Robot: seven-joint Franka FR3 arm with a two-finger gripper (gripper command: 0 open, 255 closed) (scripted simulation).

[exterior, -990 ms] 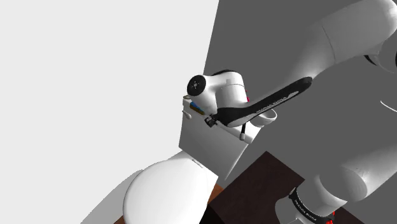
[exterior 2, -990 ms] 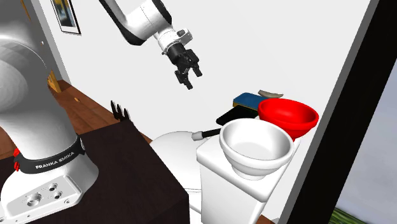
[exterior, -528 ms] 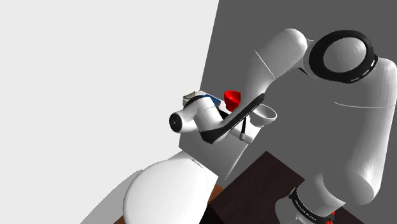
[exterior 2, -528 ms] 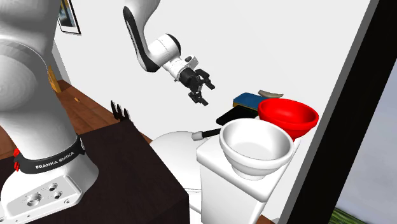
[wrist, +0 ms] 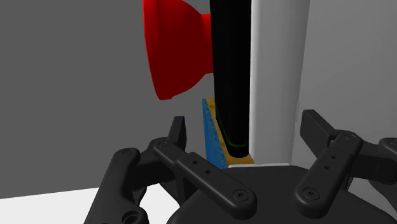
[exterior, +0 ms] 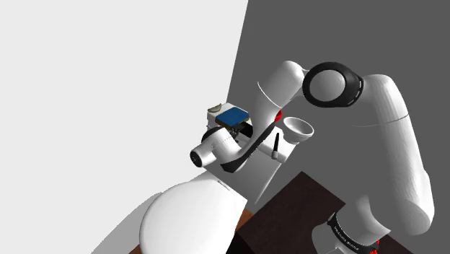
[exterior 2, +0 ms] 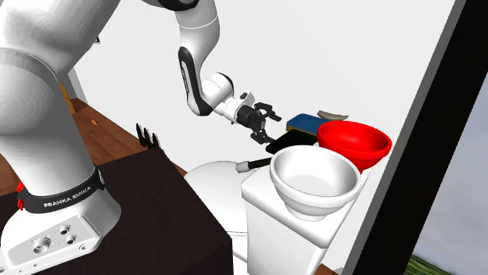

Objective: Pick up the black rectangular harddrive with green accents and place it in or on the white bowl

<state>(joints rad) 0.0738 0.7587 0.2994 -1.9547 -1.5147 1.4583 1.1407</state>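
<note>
The black harddrive [exterior 2: 286, 141] lies flat on the white tank top [exterior 2: 270, 191], behind the white bowl [exterior 2: 313, 180]. In the wrist view the harddrive [wrist: 230, 70] shows edge-on, with a thin green line near its close end. My gripper [exterior 2: 267, 127] points sideways at the harddrive's near end. The gripper [wrist: 248, 130] is open, its fingers [wrist: 179, 130] standing apart on either side of that end without touching it. The white bowl [exterior: 298, 130] holds nothing.
A red bowl [exterior 2: 353, 143] stands just behind the white one, also seen beyond the harddrive as the red bowl [wrist: 178, 48]. A blue flat box [exterior 2: 305, 123] with a small dish [exterior 2: 332, 115] beside it sits against the wall. A white toilet lid [exterior 2: 215, 176] lies below the tank.
The arm has come down from high above and swung toward the tank. The gripper turned from pointing downward to pointing sideways at the harddrive's end. It stays open.
</note>
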